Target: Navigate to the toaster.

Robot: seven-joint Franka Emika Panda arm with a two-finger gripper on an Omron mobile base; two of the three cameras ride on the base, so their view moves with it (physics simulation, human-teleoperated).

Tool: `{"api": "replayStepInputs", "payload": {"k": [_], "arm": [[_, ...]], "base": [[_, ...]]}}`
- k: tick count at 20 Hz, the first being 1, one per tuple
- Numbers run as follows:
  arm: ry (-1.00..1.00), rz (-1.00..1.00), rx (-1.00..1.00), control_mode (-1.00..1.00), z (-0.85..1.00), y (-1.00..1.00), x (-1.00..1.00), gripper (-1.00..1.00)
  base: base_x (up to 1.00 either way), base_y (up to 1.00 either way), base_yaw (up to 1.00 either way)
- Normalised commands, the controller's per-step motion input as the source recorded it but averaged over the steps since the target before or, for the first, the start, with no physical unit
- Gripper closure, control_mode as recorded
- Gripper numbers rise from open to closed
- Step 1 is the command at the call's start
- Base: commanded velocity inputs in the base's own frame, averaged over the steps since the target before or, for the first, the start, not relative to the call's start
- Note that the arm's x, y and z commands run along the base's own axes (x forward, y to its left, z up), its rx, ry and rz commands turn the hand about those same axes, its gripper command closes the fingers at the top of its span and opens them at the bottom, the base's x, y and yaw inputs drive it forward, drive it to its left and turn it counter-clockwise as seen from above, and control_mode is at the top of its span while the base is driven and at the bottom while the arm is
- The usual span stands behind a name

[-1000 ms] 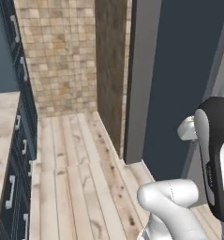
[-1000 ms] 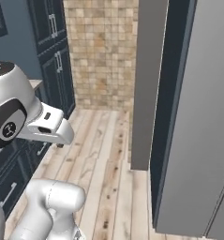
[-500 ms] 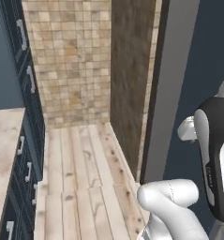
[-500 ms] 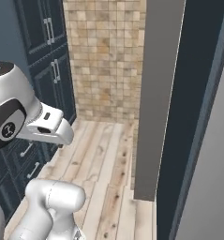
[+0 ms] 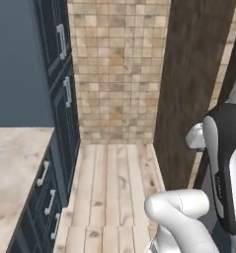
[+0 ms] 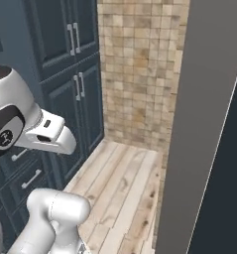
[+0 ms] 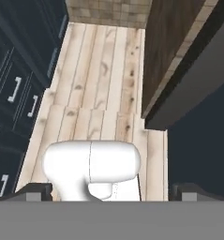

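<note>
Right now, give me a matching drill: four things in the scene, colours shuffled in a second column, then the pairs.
Things:
1. cabinet doors
2. floor
3. back wall
4. countertop

Colours or looks:
A. pale wood planks
B. dark navy with silver handles
C. light beige stone
D. small tan and brown tiles

Pairs: 1-B, 2-A, 3-D, 4-C

Pale wooden plank floor (image 5: 109, 183) between dark cabinets (image 5: 65, 113) and tiled wall (image 5: 117, 69).
</note>
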Motion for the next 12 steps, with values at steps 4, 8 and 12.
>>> {"api": "replayStepInputs", "payload": {"k": [4, 8, 12], "arm": [[0.00, 0.00, 0.00, 1.00, 0.00, 0.00, 0.00, -1.00], [0.00, 0.00, 0.00, 1.00, 0.00, 0.00, 0.00, -1.00], [0.00, 0.00, 0.00, 1.00, 0.00, 0.00, 0.00, -1.00]], "base": [[0.82, 0.00, 0.71], [0.57, 0.00, 0.84], [0.36, 0.00, 0.91]]}}
